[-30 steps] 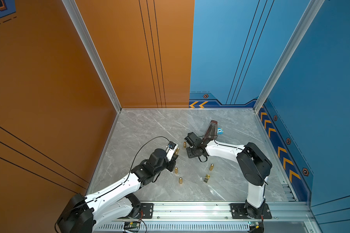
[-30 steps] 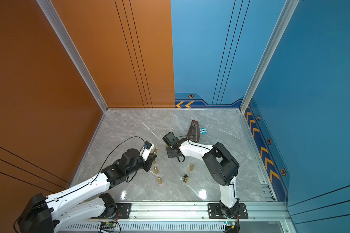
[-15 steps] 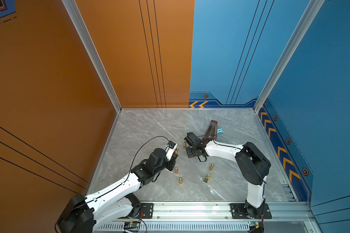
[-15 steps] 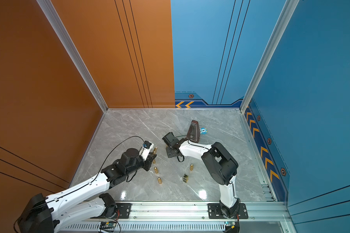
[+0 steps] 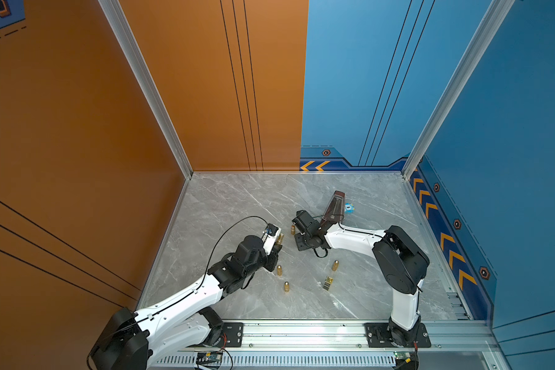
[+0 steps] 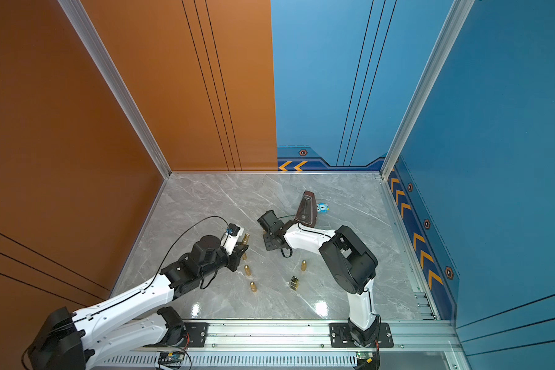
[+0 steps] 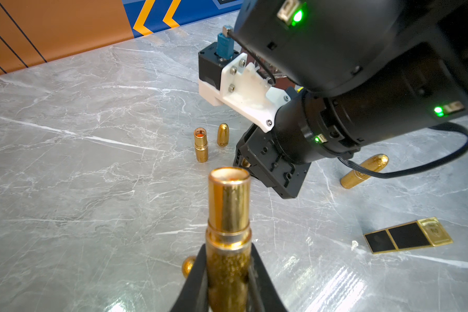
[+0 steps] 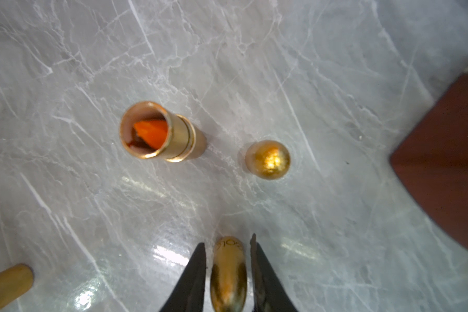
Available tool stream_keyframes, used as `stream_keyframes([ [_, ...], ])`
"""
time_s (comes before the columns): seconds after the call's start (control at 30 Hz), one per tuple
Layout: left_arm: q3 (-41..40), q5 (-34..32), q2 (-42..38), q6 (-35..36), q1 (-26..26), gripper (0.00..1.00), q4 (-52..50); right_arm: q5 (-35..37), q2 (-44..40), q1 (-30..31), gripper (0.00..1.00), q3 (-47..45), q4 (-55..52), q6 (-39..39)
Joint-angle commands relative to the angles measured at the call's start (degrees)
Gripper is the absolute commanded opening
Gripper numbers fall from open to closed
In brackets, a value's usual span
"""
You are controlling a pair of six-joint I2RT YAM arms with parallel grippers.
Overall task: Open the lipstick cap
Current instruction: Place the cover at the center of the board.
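1. left gripper (image 7: 229,251): closed on the glittered base of a lipstick (image 7: 229,205), which it holds clear of the tabletop (image 7: 79,189). The cap is already off and the bare gold mouth points away from the wrist. Gripping the base probably leaves the upper end free for the other arm.
2. capped lipsticks (image 5: 279,270) (image 5: 286,286): two, upright, just beside the left wrist on the rail side. Probably waiting their turn.
3. open tube (image 8: 157,132) and loose cap (image 8: 267,159): both upright, side by side, not touching. An orange stick shows inside the tube. They look like a finished pair.
4. right gripper (image 8: 227,240): points down at the tabletop, jaws either side of a cap (image 8: 229,275). A thin gap shows on each side, so it is slightly open and not clamping. This is likely the held lipstick's cap, stood near the finished pair.
5. lone lipstick (image 5: 335,265) and black-and-gold case (image 5: 327,283): near each other, under the right forearm, apart from the rest.
6. brown wedge (image 5: 334,208): behind the right gripper, not in use.
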Motion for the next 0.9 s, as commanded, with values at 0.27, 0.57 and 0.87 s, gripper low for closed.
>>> stream_keyframes([
  [0.27, -0.5, 2.2, -0.1, 0.6, 0.8, 0.00, 0.7, 0.6, -2.9, 0.3, 0.41, -0.9, -2.6, -0.4],
  [0.57, 1.0, 5.8, 1.2, 3.1, 1.0, 0.00, 0.8, -6.5, -15.8, -3.1, 0.52, -6.8, -6.7, 1.8],
  [0.87, 3.7, 11.3, 5.2, 5.6, 0.9, 0.00, 2.5, -28.5, -28.5, -10.4, 0.57, -10.5, -9.0, 3.8],
])
